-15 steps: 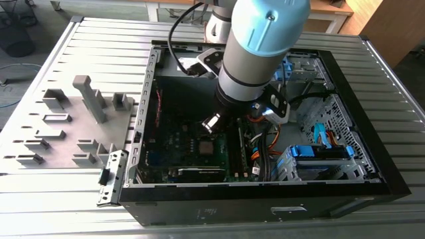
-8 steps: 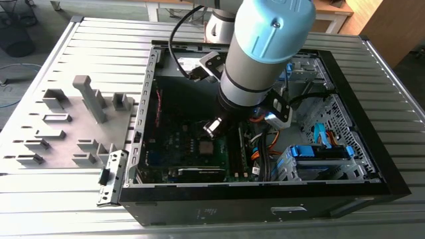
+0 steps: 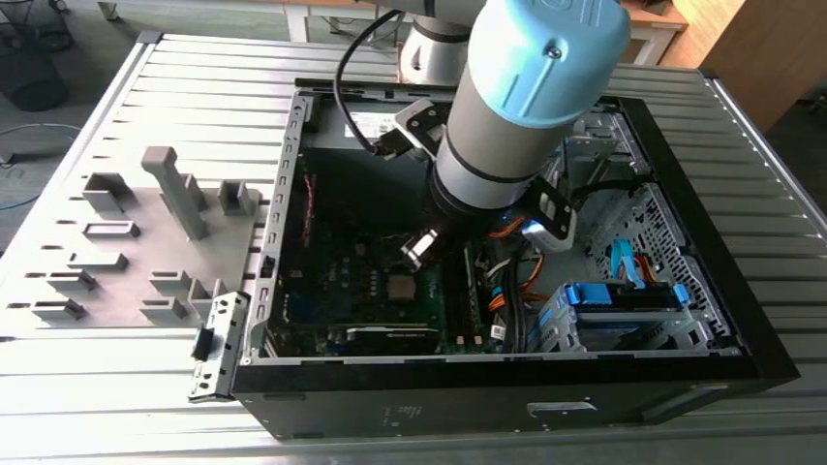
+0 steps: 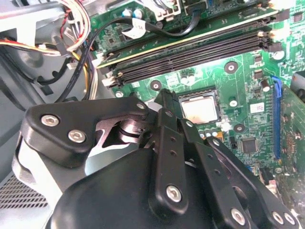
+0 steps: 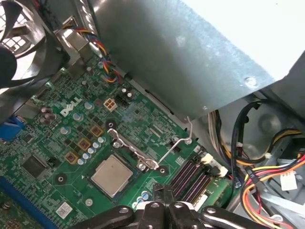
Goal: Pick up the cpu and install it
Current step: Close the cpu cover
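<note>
Fingers (image 5: 158,194) pinched together, nothing held, close over mobo (image 5: 52,143); cpu (image 5: 112,174) flat on it, apart from fingers.

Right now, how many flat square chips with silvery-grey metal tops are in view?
1. The silvery-grey square cpu sits in the socket on the green motherboard, beside the metal frame. Others may hide under the arm.
</note>
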